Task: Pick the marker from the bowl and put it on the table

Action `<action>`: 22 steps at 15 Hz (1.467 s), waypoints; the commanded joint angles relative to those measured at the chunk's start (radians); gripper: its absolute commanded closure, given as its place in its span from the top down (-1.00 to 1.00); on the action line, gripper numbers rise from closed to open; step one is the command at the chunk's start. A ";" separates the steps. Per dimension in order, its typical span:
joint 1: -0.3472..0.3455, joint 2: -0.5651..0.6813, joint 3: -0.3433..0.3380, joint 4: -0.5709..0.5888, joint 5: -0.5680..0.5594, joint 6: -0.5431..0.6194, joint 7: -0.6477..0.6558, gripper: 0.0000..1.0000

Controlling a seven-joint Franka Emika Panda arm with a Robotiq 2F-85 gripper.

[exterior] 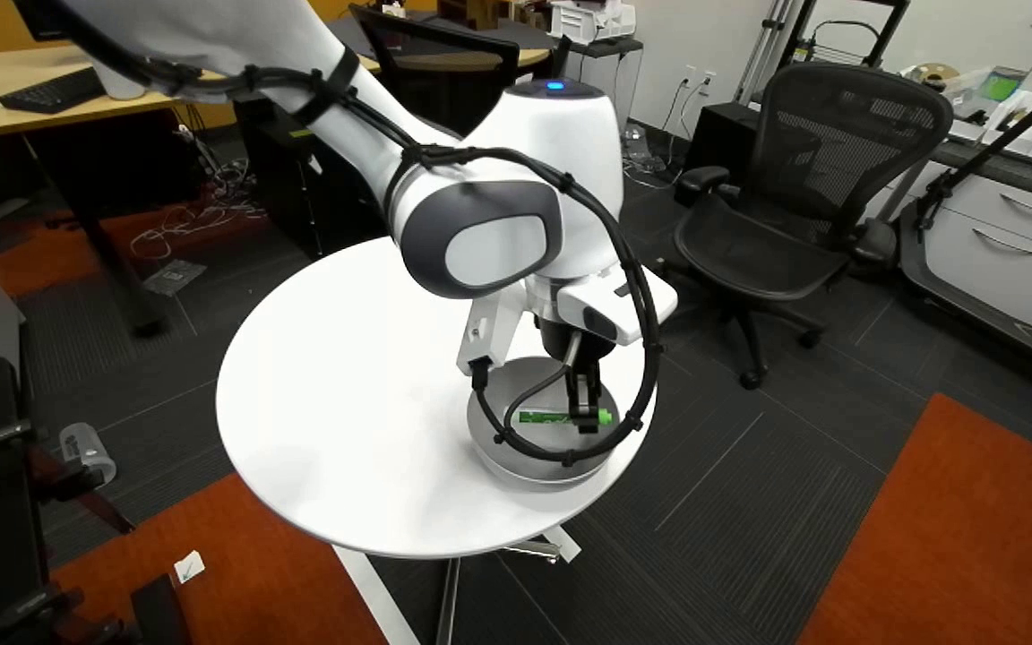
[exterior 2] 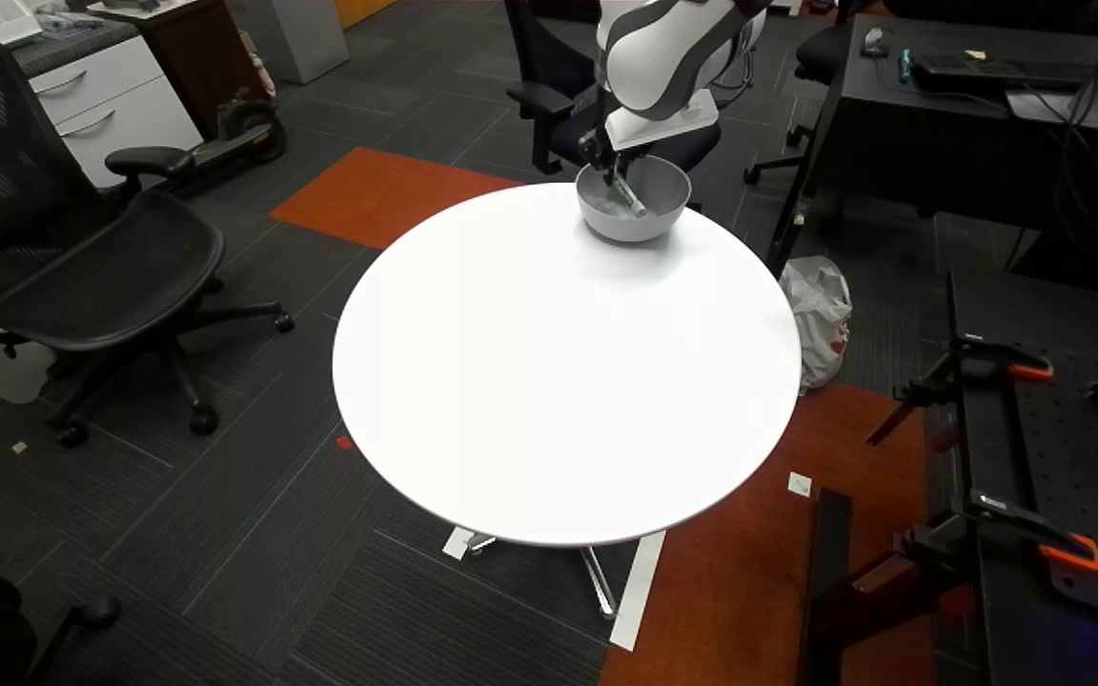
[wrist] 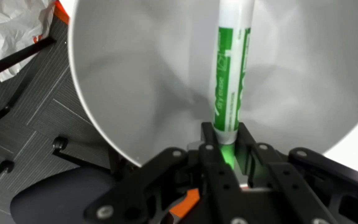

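Holding marker [wrist: 230,81] pinched between fingers [wrist: 245,140] near cap end; seemingly inside bowl [wrist: 113,90], around them. Can't tell if lifted off bottom. Probably finishing pick, not placed yet. Next: raise clear, swing out, lower onto table [exterior 2: 563,381] beyond them.

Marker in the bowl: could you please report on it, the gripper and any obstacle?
Gripper shut on marker, near its bright-green end. Held inside bowl; whether touching it, unclear. Likely obstacle: the bowl's side.
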 commanded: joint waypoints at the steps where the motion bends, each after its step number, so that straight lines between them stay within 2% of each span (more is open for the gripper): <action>1: 0.096 -0.172 -0.061 -0.227 -0.062 0.128 0.041 -0.90; 6: 0.281 -0.316 -0.210 -0.436 -0.161 0.311 0.122 -0.90; 9: 0.396 -0.363 -0.289 -0.509 -0.222 0.349 0.142 -0.90; 11: 0.448 -0.378 -0.301 -0.542 -0.244 0.347 0.144 -0.90; 17: 0.548 -0.369 -0.272 -0.600 -0.325 0.266 0.102 -0.90; 22: 0.491 -0.388 -0.161 -0.626 -0.401 0.190 -0.008 -0.90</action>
